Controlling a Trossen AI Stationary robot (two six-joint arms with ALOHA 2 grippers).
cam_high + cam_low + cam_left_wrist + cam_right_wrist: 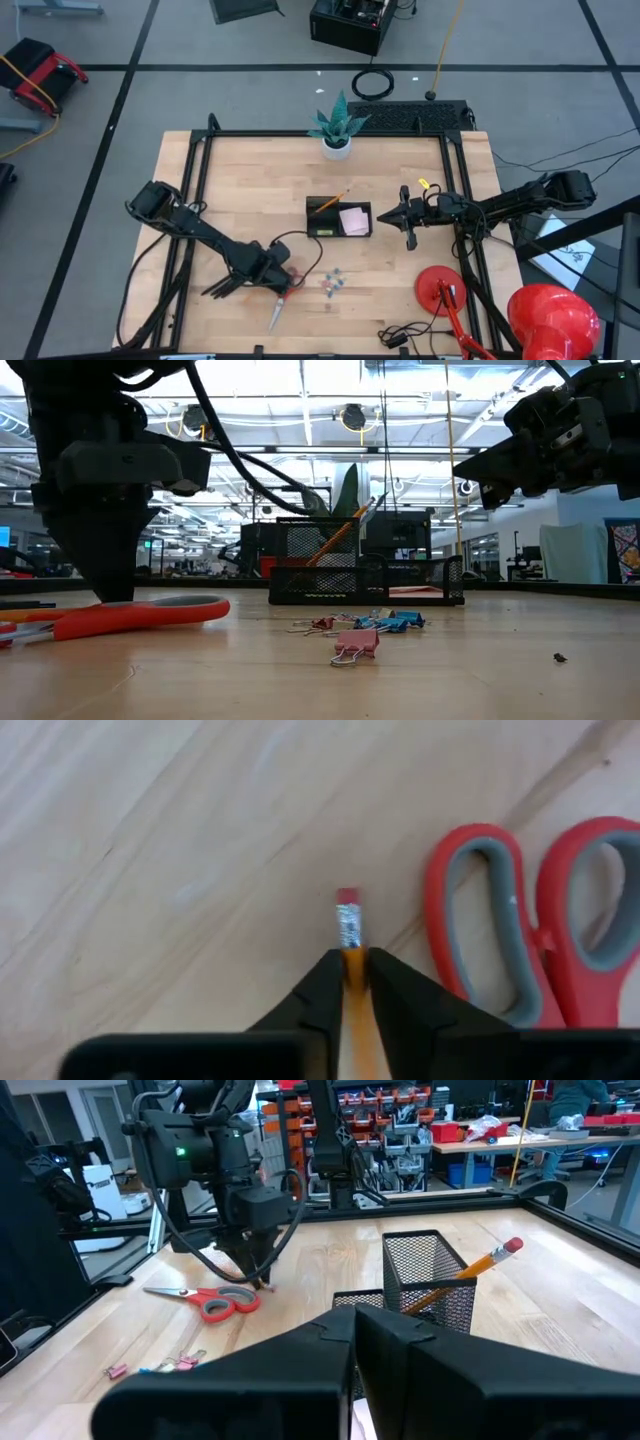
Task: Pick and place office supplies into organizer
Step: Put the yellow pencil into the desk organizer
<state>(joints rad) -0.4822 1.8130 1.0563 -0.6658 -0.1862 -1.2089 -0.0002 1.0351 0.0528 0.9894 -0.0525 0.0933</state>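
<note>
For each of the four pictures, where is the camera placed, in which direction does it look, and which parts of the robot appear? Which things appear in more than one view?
High view: above the table, looking straight down; both arms show.
Low view: at table height, looking level across at the organizer; both arms hang from above.
Left wrist view: on the left arm, looking down; left gripper shut on an orange pencil.
Right wrist view: on the right arm, looking across the table; right gripper shut, empty.
Shared: the red-handled scissors show in all four.

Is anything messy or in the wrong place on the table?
Yes. Colored binder clips lie scattered loose on the wood, and the scissors lie outside the organizer, beside the left gripper pinching a pencil.
</note>
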